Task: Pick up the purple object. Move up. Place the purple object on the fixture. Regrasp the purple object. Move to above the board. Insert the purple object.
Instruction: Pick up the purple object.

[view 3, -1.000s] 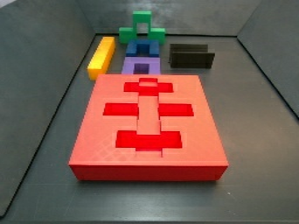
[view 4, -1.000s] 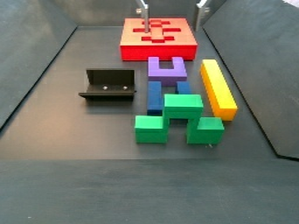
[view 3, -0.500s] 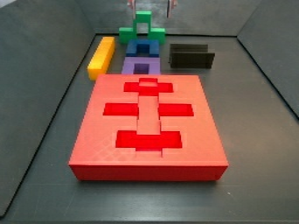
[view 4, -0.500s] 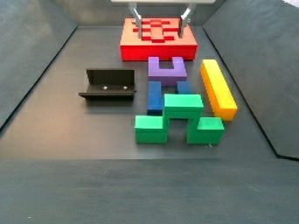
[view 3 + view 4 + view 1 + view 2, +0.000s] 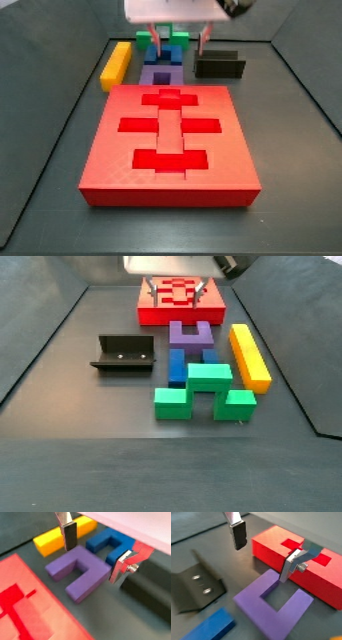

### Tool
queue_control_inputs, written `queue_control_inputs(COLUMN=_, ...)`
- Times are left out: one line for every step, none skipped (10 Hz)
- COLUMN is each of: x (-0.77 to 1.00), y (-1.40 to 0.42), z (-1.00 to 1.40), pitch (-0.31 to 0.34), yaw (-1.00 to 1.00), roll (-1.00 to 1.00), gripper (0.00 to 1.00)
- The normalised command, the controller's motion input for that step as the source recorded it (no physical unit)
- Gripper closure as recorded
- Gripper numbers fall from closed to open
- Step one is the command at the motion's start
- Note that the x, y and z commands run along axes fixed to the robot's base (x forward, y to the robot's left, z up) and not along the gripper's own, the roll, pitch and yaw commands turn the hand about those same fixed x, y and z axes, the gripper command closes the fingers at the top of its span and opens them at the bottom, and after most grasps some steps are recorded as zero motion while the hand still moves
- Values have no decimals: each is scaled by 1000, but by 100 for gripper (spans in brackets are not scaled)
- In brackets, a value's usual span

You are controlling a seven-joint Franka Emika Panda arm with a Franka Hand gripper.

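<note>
The purple object [image 5: 162, 76] [image 5: 193, 335] lies flat on the floor between the board [image 5: 170, 140] [image 5: 147, 301] and a blue block, its prongs pointing toward the board. My gripper [image 5: 178, 48] [image 5: 178, 301] hangs open above it, over the board-side end of the piece. In both wrist views the purple object [image 5: 80, 573] [image 5: 274, 605] sits below the open gripper [image 5: 92, 563] [image 5: 262, 563], whose fingers [image 5: 69, 537] [image 5: 291, 567] do not touch it. The fixture [image 5: 123, 353] [image 5: 219, 66] [image 5: 198, 587] stands empty beside the row of blocks.
A blue block [image 5: 179, 364] [image 5: 110, 542] lies by the purple object's closed side, with a green block [image 5: 203, 391] beyond it. A long yellow block [image 5: 249, 356] [image 5: 118, 62] [image 5: 60, 536] lies alongside them. Dark sloping walls ring the floor.
The gripper has come down into the side views from above the green block's end and now hangs lower over the purple object. No block has moved.
</note>
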Motion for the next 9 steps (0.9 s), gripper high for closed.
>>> queue_control_inputs(x=-177, y=-437, z=-357, pitch=-51, yaw=-323, roll=84, gripper=0)
queue_control_inputs(x=-194, y=-380, z=-286, pitch=-61, yaw=-206, roll=63, gripper=0)
queue_control_inputs(x=123, y=-140, z=-177, pitch=-14, yaw=0, roll=0, gripper=0)
queue_control_inputs(x=311, y=-14, z=-151, pitch=0, yaw=0, roll=-6, gripper=0)
queue_control_inputs(x=509, y=0, z=-166, pitch=0, yaw=46, roll=-14, gripper=0)
queue_control_inputs(x=566, y=23, z=-200, pitch=0, yaw=77, roll=-14, gripper=0)
queue_control_inputs(x=429, y=23, z=-271, pitch=0, yaw=94, roll=0, gripper=0)
queue_control_inputs(x=326, y=0, z=-351, pitch=0, yaw=183, roll=0, gripper=0)
queue_control_inputs(x=231, y=0, z=-429, pitch=0, yaw=271, roll=21, gripper=0)
